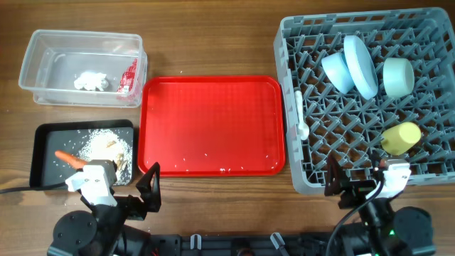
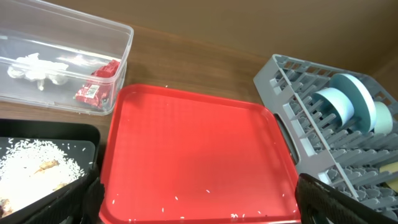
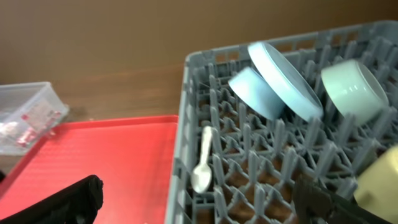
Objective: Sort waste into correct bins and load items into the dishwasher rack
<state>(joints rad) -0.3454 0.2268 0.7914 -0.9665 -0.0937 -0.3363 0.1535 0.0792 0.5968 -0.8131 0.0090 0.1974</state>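
Left end effector (image 2: 198, 202) and right end effector (image 3: 199, 202) wide open, holding nothing, at 6 o'clock; rack (image 1: 334, 124) at 3 has plate (image 1: 361, 65), blue bowl (image 1: 336, 72) and mint bowl (image 1: 398, 76) pegged on edge, presumably to drain, plus cup (image 1: 400, 137) and spoon (image 1: 300, 114); tub (image 1: 43, 57) at 10 holds tissue (image 1: 90, 80) and wrapper (image 1: 129, 77); black tray (image 1: 46, 153) at 8 holds carrot (image 1: 69, 158) and rice (image 1: 106, 147).

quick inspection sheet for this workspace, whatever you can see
surface: wooden table
job's things: tissue and red wrapper in the clear tub; carrot and rice scraps in the black tray; plate, blue bowl, mint bowl, yellow cup and white spoon in the grey rack
clutter: red serving tray between bins and rack, a few pale grains along its near edge
grippers: left gripper and right gripper open, holding nothing, at the near table edge
cables: black cable running from the left arm off the left edge
surroundings: nothing seen
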